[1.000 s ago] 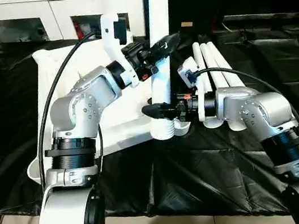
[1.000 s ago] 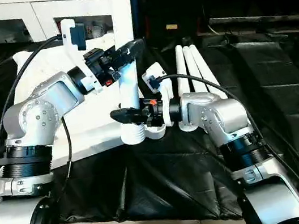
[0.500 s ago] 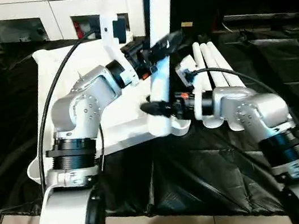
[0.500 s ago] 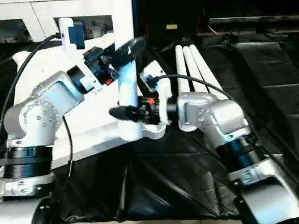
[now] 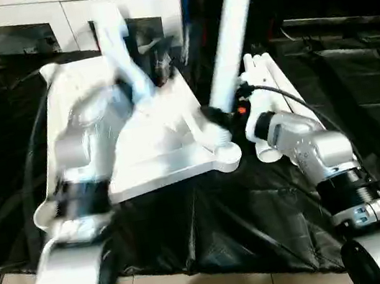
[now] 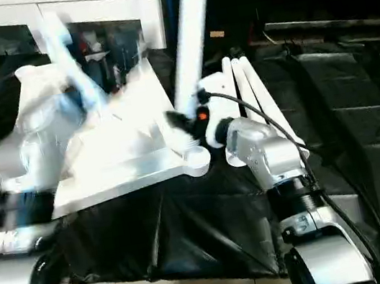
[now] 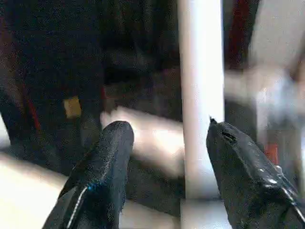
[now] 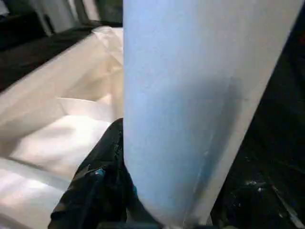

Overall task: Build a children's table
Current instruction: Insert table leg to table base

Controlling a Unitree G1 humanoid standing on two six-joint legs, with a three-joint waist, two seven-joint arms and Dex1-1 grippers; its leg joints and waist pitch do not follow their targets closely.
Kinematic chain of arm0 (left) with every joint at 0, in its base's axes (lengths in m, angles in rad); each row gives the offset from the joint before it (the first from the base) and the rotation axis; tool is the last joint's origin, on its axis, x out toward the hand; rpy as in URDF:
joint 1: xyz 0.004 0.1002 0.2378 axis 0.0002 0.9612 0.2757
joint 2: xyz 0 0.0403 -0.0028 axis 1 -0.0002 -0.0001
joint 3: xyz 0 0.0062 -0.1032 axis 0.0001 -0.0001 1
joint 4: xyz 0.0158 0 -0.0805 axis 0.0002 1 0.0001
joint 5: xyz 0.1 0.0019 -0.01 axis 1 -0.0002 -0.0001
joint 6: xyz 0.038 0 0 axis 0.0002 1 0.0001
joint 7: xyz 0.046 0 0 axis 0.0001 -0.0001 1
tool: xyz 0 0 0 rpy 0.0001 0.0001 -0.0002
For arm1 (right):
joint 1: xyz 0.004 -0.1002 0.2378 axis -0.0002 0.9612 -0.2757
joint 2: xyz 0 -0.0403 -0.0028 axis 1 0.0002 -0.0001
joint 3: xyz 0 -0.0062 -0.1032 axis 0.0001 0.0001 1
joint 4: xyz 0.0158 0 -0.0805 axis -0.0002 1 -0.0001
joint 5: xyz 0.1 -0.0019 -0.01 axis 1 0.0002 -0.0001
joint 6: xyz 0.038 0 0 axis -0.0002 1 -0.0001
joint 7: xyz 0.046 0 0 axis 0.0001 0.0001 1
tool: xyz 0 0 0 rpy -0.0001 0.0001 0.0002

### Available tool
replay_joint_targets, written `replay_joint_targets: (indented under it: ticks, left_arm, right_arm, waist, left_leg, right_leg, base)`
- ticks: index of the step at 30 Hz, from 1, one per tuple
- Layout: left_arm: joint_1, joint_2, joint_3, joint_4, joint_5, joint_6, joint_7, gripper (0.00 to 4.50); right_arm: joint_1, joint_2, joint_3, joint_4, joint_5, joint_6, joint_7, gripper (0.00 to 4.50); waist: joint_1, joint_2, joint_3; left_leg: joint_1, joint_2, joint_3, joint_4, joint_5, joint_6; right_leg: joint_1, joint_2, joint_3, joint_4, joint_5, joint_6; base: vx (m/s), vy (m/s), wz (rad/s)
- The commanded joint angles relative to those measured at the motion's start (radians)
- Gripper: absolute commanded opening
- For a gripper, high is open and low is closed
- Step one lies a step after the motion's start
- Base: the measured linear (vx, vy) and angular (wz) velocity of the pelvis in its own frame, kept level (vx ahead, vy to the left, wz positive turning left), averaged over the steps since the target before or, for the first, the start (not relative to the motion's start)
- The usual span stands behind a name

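One leg of four is in hand. Nearest us, the black cloth (image 5: 246,213) drapes over the front of the work surface, and on it lies the tabletop (image 5: 152,169), underside up, its raised rim and a rounded corner socket (image 5: 225,153) turned toward the robot. Just behind that socket the right gripper (image 5: 216,117) pinches the leg (image 5: 230,33) near its lower end; in the right wrist view one black finger (image 8: 102,176) lies pressed against the tube's side. The leg's long axis runs steeply upward and leans away to the robot's right, so its foot sits just above and beside the socket; we cannot tell whether the end has entered it. We judge that the coming move turns on this relation: the tube must be brought upright over the socket, and the right arm, gripping low and close to the joint, is the nearer one to do so. The left gripper (image 7: 169,131) stands with its jaws spread, the tube outside the fingers and clear of them; the left arm (image 5: 86,130) is blurred above the tabletop. Three spare legs (image 5: 270,77) lie side by side on the cloth just beyond the right gripper, close enough to be nudged by the wrist. Farthest back stands a white cabinet (image 5: 32,30).
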Motion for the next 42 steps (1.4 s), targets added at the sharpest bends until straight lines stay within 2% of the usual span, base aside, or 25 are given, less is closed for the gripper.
replay_joint_targets:
  ticks: [1, 2, 4, 8, 12, 13, 14, 16, 18, 19, 23, 25, 26, 30, 38, 40, 42]
  left_arm:
    - [-0.001, 0.012, -0.051, 0.005, 0.049, -0.029, -0.039, 2.82]
    - [0.032, 0.036, -0.104, 0.056, 0.100, -0.073, -0.077, 2.82]
    - [0.075, 0.058, -0.166, 0.137, 0.159, -0.154, -0.137, 2.82]
    - [0.085, 0.065, -0.191, 0.193, 0.190, -0.196, -0.167, 2.82]
    - [0.075, 0.067, -0.207, 0.275, 0.213, -0.230, -0.200, 2.42]
    - [0.067, 0.069, -0.215, 0.311, 0.226, -0.249, -0.208, 2.29]
    - [0.067, 0.069, -0.215, 0.311, 0.226, -0.249, -0.208, 2.16]
    - [0.047, 0.071, -0.225, 0.372, 0.254, -0.293, -0.197, 2.09]
    - [0.039, 0.070, -0.224, 0.392, 0.259, -0.305, -0.195, 1.96]
    - [0.039, 0.070, -0.224, 0.392, 0.259, -0.305, -0.195, 1.73]
    - [0.011, 0.067, -0.220, 0.443, 0.264, -0.332, -0.198, 1.50]
    - [-0.023, 0.060, -0.222, 0.517, 0.274, -0.362, -0.233, 1.21]
    - [-0.031, 0.059, -0.224, 0.539, 0.282, -0.370, -0.245, 1.21]
    - [-0.042, 0.058, -0.225, 0.565, 0.287, -0.373, -0.271, 0.86]
    - [-0.073, 0.056, -0.222, 0.642, 0.306, -0.402, -0.304, 0.25]
    - [-0.083, 0.052, -0.214, 0.670, 0.310, -0.416, -0.314, 0.07]
    - [-0.086, 0.050, -0.207, 0.678, 0.308, -0.421, -0.321, 0.00]
  right_arm:
    - [-0.001, 0.000, -0.005, 0.006, -0.010, -0.023, -0.012, 1.89]
    - [0.005, 0.003, 0.000, 0.010, -0.019, -0.035, -0.006, 1.89]
    - [0.014, 0.009, 0.009, 0.004, -0.026, -0.043, 0.012, 1.89]
    - [0.014, 0.014, 0.012, 0.010, -0.033, -0.062, 0.012, 1.89]
    - [0.014, 0.014, 0.017, 0.016, -0.038, -0.082, 0.011, 1.89]
    - [0.016, 0.013, 0.018, 0.014, -0.039, -0.084, 0.014, 1.89]
    - [0.016, 0.013, 0.018, 0.014, -0.039, -0.084, 0.014, 1.89]
    - [0.019, 0.010, 0.018, 0.013, -0.038, -0.088, 0.018, 1.89]
    - [0.021, 0.009, 0.018, 0.011, -0.039, -0.089, 0.020, 1.89]
    - [0.021, 0.009, 0.018, 0.011, -0.039, -0.089, 0.020, 1.89]
    - [0.026, 0.008, 0.014, 0.008, -0.043, -0.089, 0.024, 1.89]
    - [0.035, 0.005, 0.011, -0.002, -0.047, -0.090, 0.028, 1.89]
    - [0.037, 0.004, 0.012, -0.003, -0.047, -0.092, 0.029, 1.89]
    - [0.041, 0.001, 0.013, -0.008, -0.046, -0.093, 0.034, 1.89]
    - [0.053, -0.029, 0.048, -0.041, -0.039, -0.039, 0.128, 1.89]
    - [0.058, -0.035, 0.052, -0.045, -0.035, -0.028, 0.148, 1.89]
    - [0.060, -0.039, 0.053, -0.043, -0.029, -0.020, 0.165, 1.89]
  waist:
    - [0.002, 0.006, -0.086]
    - [0.002, 0.007, -0.086]
    - [0.002, 0.005, -0.084]
    - [0.001, 0.011, -0.085]
    - [0.002, 0.013, -0.083]
    - [0.002, 0.020, -0.083]
    - [0.001, 0.017, -0.082]
    - [0.002, 0.020, -0.084]
    - [0.002, 0.020, -0.085]
    - [0.002, 0.018, -0.085]
    - [0.000, 0.024, -0.084]
    - [0.000, 0.028, -0.083]
    - [0.000, 0.028, -0.082]
    - [-0.001, 0.029, -0.081]
    - [-0.002, 0.026, -0.082]
    - [-0.002, 0.022, -0.081]
    - [-0.001, 0.023, -0.081]
  left_leg:
    - [0.014, 0.026, -0.011, -0.057, -0.024, 0.011]
    - [0.016, 0.026, -0.010, -0.056, -0.025, 0.011]
    - [0.014, 0.026, -0.011, -0.059, -0.053, 0.015]
    - [0.016, 0.029, -0.012, -0.060, -0.057, 0.004]
    - [0.018, 0.030, -0.012, -0.062, -0.089, -0.009]
    - [0.020, 0.028, -0.012, -0.062, -0.094, -0.012]
    - [0.020, 0.027, -0.011, -0.062, -0.096, -0.010]
    - [0.019, 0.027, -0.013, -0.062, -0.093, -0.012]
    - [0.019, 0.027, -0.013, -0.062, -0.092, -0.012]
    - [0.018, 0.027, -0.014, -0.062, -0.093, -0.011]
    - [0.020, 0.026, -0.013, -0.062, -0.103, -0.012]
    - [0.020, 0.024, -0.014, -0.063, -0.130, -0.018]
    - [0.021, 0.025, -0.014, -0.063, -0.145, -0.023]
    - [0.021, 0.027, -0.016, -0.066, -0.170, -0.032]
    - [0.017, 0.027, -0.016, -0.063, -0.146, -0.003]
    - [0.018, 0.029, -0.015, -0.064, -0.154, 0.000]
    - [0.018, 0.029, -0.015, -0.063, -0.155, -0.002]
  right_leg:
    - [0.066, -0.054, 0.042, -0.050, 0.066, -0.230]
    - [0.066, -0.054, 0.043, -0.048, 0.084, -0.240]
    - [0.067, -0.057, 0.044, -0.051, 0.052, -0.231]
    - [0.066, -0.059, 0.045, -0.051, 0.061, -0.236]
    - [0.064, -0.061, 0.045, -0.053, 0.043, -0.249]
    - [0.063, -0.059, 0.045, -0.053, 0.047, -0.251]
    - [0.062, -0.057, 0.045, -0.055, 0.047, -0.250]
    - [0.066, -0.059, 0.045, -0.051, 0.066, -0.252]
    - [0.067, -0.059, 0.045, -0.051, 0.076, -0.254]
    - [0.068, -0.060, 0.045, -0.050, 0.080, -0.258]
    - [0.066, -0.057, 0.045, -0.053, 0.076, -0.263]
    - [0.067, -0.058, 0.045, -0.059, 0.038, -0.260]
    - [0.066, -0.059, 0.045, -0.061, 0.019, -0.258]
    - [0.067, -0.061, 0.045, -0.065, -0.020, -0.255]
    - [0.070, -0.060, 0.044, -0.061, 0.021, -0.273]
    - [0.068, -0.062, 0.044, -0.064, -0.009, -0.272]
    - [0.068, -0.063, 0.045, -0.064, -0.018, -0.274]
  base:
    - [0.000, 0.000, 0.00]
    - [0.000, 0.000, 0.00]
    - [0.000, 0.000, 0.00]
    - [0.000, 0.000, 0.00]
    - [0.000, 0.000, 0.00]
    - [0.000, 0.000, 0.00]
    - [0.000, 0.000, 0.00]
    - [0.000, 0.000, 0.00]
    - [0.000, 0.000, 0.00]
    - [0.000, 0.000, 0.00]
    - [0.000, 0.000, 0.00]
    - [0.000, 0.000, 0.00]
    - [0.000, 0.000, 0.00]
    - [0.000, 0.000, 0.00]
    - [0.000, 0.000, 0.00]
    - [0.000, 0.000, 0.00]
    - [0.000, 0.000, 0.00]
